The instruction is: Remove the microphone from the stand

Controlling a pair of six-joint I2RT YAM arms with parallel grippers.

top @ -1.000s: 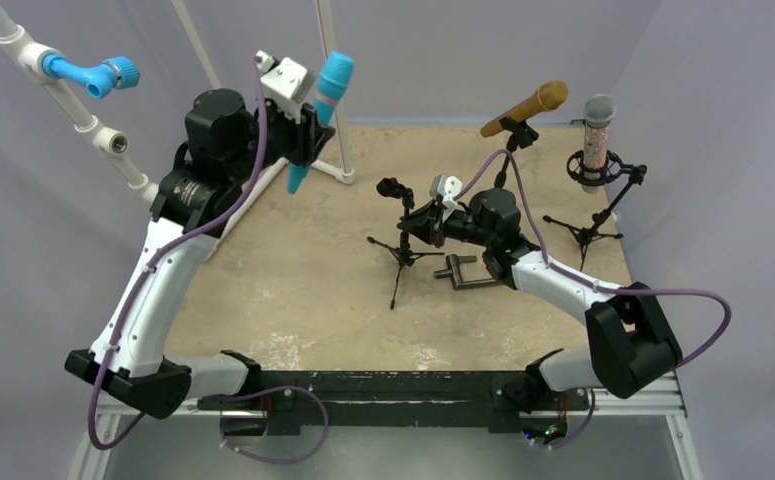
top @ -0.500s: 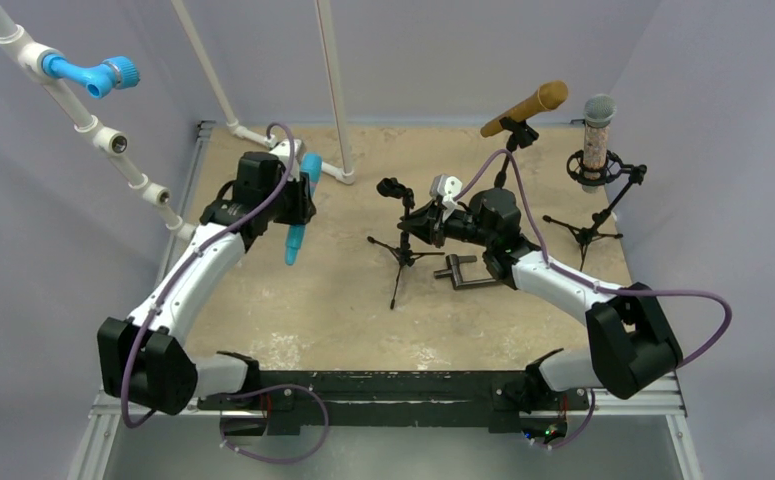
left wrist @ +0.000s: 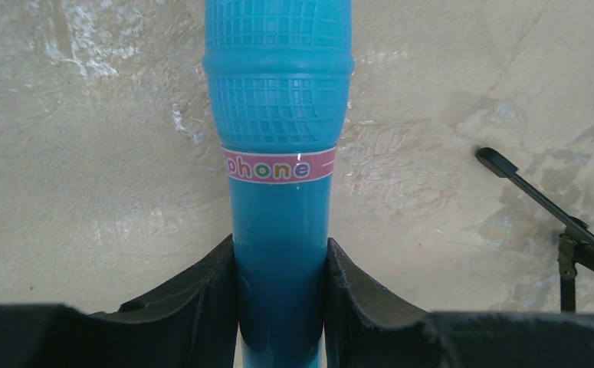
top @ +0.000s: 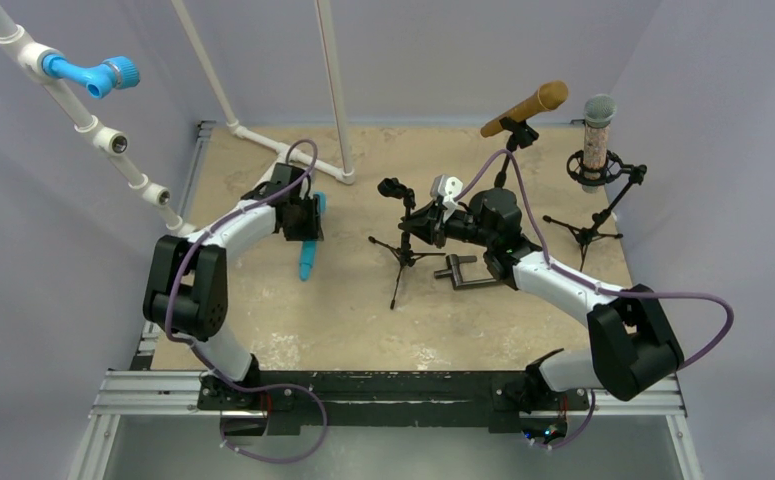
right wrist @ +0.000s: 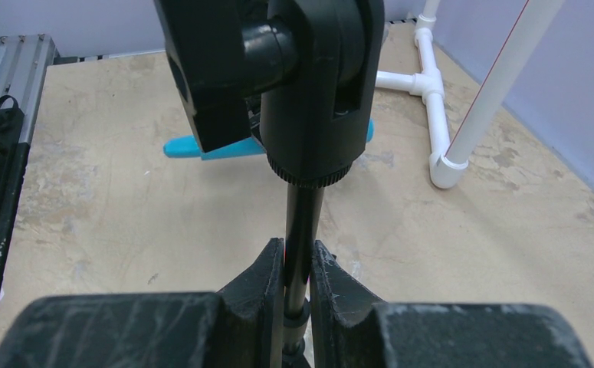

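1. My left gripper [left wrist: 280,264] grips the blue microphone [left wrist: 278,115], now brought down from high above to just over the table [top: 293,320], left of the stand [top: 400,262].
2. My right gripper [right wrist: 297,268] stays clamped on the stand's pole; removal looks done.

**Three microphones, three stands, one desk**

Three microphones share the desk [top: 333,310]: a blue microphone [top: 307,258] at nine o'clock, a gold microphone [top: 528,107] at one o'clock and a grey-headed microphone [top: 597,135] at two o'clock. There are three black stands: a bare stand [top: 393,187] near the centre, a second stand [top: 518,135] under the gold one and a third stand [top: 609,207] carrying the grey-headed one. Two robot arms appear, the left arm [top: 233,225] and the right arm [top: 563,285]. One black clamp [top: 463,272] lies at four o'clock of the bare stand. One blue pipe fitting [top: 93,72] hangs at eleven o'clock.
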